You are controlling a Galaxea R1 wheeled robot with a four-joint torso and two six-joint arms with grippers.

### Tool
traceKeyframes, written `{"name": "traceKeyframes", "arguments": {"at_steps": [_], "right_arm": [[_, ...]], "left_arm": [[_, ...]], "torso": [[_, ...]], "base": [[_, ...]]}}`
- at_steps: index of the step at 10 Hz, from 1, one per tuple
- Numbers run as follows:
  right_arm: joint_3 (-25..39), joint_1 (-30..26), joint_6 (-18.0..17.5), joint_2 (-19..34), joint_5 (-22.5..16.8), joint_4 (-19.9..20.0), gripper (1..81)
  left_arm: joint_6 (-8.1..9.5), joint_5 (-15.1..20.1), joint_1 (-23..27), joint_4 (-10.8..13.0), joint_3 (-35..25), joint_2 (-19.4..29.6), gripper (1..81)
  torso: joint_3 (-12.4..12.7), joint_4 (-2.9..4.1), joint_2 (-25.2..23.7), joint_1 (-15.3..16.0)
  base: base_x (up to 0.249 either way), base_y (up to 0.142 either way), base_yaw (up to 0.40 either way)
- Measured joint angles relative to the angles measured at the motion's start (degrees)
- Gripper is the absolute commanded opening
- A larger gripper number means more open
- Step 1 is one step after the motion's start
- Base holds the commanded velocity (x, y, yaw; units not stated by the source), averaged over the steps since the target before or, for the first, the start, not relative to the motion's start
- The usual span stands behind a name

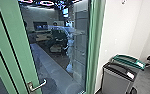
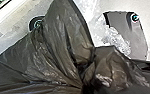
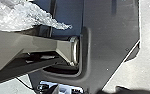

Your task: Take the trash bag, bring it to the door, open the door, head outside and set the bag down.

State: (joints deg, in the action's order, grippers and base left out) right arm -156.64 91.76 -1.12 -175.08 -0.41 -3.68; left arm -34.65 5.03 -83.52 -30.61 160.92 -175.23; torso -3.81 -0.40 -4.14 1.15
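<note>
Okay, black plastic trash bag point(image 2: 63, 37) is up close in my left wrist view, folds bunched and running together near one spot. My read: it's carried on the left side, gathered at a tight neck so the loose part doesn't drag or spill. Can't tell if the left gripper is open or closed; the bunched plastic covers that spot. Can't tell for the right gripper either.

Crumpled clear plastic sheet point(image 2: 116, 42) is near the bag, over the robot's grey base; purpose unclear, maybe a protective wrap.

Ahead, green-framed glass door point(image 1: 21, 50), looks shut, with a curved silver lever handle point(image 1: 38, 87) low in the head view. I'd judge the carry leg nearly done, with opening the door and setting the bag down outside left to do. The right arm seems the sensible one for the lever, since the left likely has the bag. Risk: bag snagging on the handle or the frame.

Off to the right, grey bin with a dark lid point(image 1: 116, 80) and green-topped bin point(image 1: 126, 60) stand close together by the white wall point(image 1: 118, 32), probably parked there to keep the doorway free.
</note>
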Motion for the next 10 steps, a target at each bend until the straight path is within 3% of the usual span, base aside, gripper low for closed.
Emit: {"name": "traceKeyframes", "arguments": {"at_steps": [10], "right_arm": [[0.0, 0.0, 0.0, 0.0, 0.0, 0.0, 81.1]], "left_arm": [[0.00, -0.1, 0.0, 0.0, 0.0, 0.0, 1.0]], "torso": [[0.0, 0.00, 0.0, 0.0]], "base": [[0.000, 0.000, 0.009]]}}
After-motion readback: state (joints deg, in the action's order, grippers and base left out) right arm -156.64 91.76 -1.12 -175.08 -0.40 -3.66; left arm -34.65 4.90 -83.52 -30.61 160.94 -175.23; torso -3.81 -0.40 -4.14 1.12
